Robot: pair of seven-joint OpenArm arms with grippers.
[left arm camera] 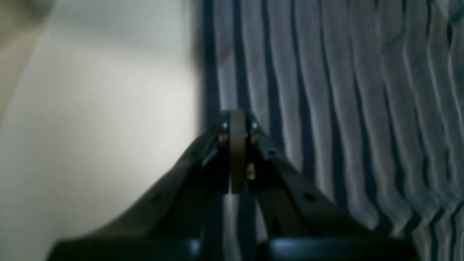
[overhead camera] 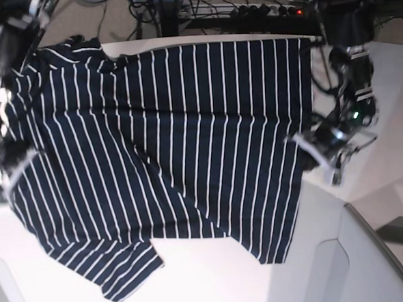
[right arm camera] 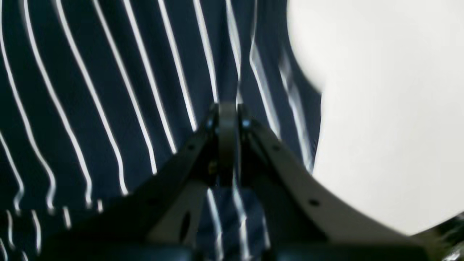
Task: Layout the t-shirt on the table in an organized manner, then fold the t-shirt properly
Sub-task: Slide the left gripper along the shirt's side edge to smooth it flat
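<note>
Base view: the t-shirt, dark navy with thin white stripes, lies spread across most of the white table, one sleeve reaching toward the near edge and the fabric creased along its lower hem. The left gripper, at the shirt's edge on the right of the base view, has its jaws pressed together on a fold of the striped cloth, with bare table beside it. The right gripper, at the opposite edge, is likewise clamped on a fold of the t-shirt, striped fabric showing between and beneath its fingers.
</note>
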